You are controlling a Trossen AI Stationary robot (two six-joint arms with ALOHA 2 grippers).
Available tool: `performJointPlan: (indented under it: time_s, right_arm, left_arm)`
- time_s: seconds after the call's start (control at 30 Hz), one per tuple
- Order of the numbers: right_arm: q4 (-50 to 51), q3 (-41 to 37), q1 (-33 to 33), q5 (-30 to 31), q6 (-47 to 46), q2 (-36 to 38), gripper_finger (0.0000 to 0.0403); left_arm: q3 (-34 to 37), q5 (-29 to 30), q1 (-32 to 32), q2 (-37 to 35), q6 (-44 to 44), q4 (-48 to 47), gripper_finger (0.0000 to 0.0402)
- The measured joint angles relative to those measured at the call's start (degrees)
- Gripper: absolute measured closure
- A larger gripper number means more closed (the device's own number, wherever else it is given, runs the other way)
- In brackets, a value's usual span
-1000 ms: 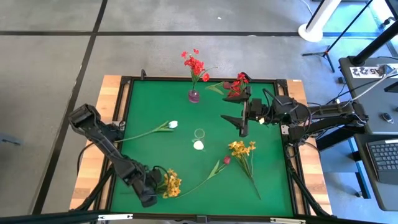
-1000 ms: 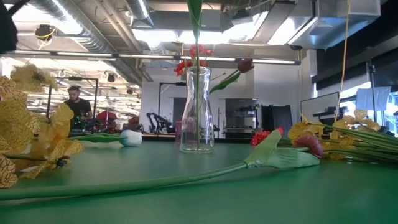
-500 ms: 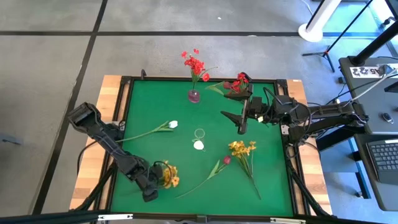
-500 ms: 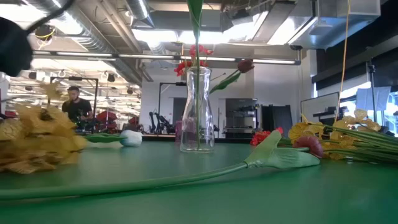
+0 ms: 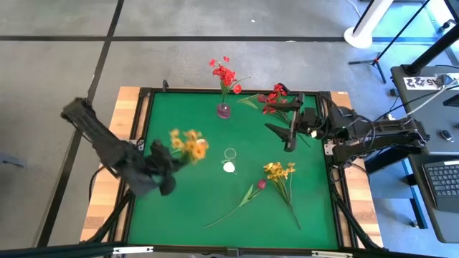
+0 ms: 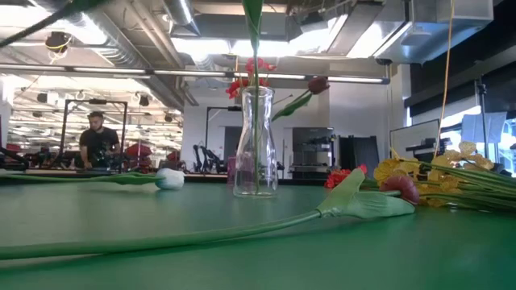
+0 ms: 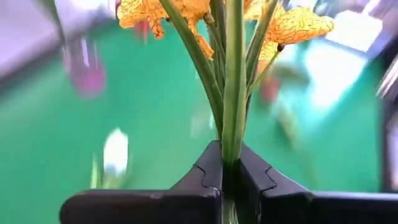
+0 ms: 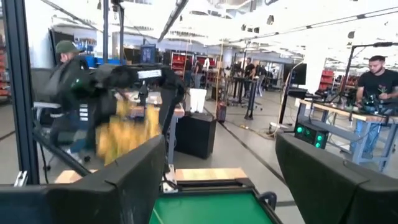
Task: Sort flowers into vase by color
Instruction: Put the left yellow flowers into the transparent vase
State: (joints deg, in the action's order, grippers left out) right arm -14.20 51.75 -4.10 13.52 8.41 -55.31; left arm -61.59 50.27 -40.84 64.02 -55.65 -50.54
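My left gripper [image 5: 169, 166] hangs above the green mat's left half, shut on a yellow-orange blossom spray [image 5: 188, 143]. My right gripper [image 5: 290, 126] hovers open at the far right, beside a red spray [image 5: 272, 99] lying on the mat. A small purple vase [image 5: 224, 110] at the far edge holds red blossoms [image 5: 224, 74]. A clear vase [image 6: 255, 141] stands mid-mat with a green stalk in it. A white tulip [image 6: 168, 179], a magenta tulip [image 5: 262, 184] and another yellow spray [image 5: 278, 171] lie flat on the mat. My left gripper pinches the yellow-orange spray's bundled green stalks [image 7: 229, 140] between its two fingertips [image 7: 208, 174], below the blossoms [image 7: 186, 9]. The blossoms stick out beyond the fingertips, toward the mat's middle. The spray is lifted clear of the mat.
The mat [image 5: 172, 208] sits inside a black frame on a wooden table. The magenta tulip's long stalk [image 6: 201, 235] runs along the near side. People and benches show in the room behind.
My left gripper has shut on the yellow-orange spray at the mat's near left corner. It has then risen and swung toward the far edge and the middle, carrying the spray clear of the mat. My right gripper has drifted slightly toward the right edge, still open.
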Motion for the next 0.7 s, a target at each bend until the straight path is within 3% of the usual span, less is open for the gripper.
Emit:
performJointPlan:
  time_s: [0.1,0.17,0.23,0.3,0.37,0.47,0.57,0.7]
  right_arm:
    - [1.42,0.00,0.00,0.00,-0.38,0.09,0.0100]
    - [2.14,0.00,0.00,0.00,-0.42,-0.04,0.0100]
    - [3.04,0.00,0.00,0.00,-0.42,-0.25,0.0100]
    - [3.42,0.00,0.00,-0.01,-0.40,-0.35,0.0100]
    - [3.19,0.00,0.00,0.00,-0.42,-0.26,0.0100]
    - [3.36,0.00,0.00,-0.02,-0.46,-0.28,0.0100]
    - [3.95,0.00,-0.02,-0.01,-0.89,-0.26,0.0100]
    - [5.61,0.00,0.00,-0.02,-1.29,-0.30,0.0100]
  left_arm:
    - [1.31,7.21,0.28,-6.51,19.19,14.96,0.0395]
    - [2.76,7.03,0.75,-9.29,33.46,27.37,0.0395]
    - [4.84,1.70,1.97,-10.92,47.64,40.01,0.0395]
    - [7.59,-7.95,4.18,-11.73,60.68,51.34,0.0395]
    - [10.50,-16.68,7.51,-12.03,68.22,60.97,0.0395]
    - [14.45,-23.49,14.69,-12.06,70.79,66.48,0.0395]
    - [20.13,-31.38,23.83,-11.57,66.53,70.45,0.0395]
    - [28.62,-45.68,36.14,-9.02,58.77,85.53,0.0395]
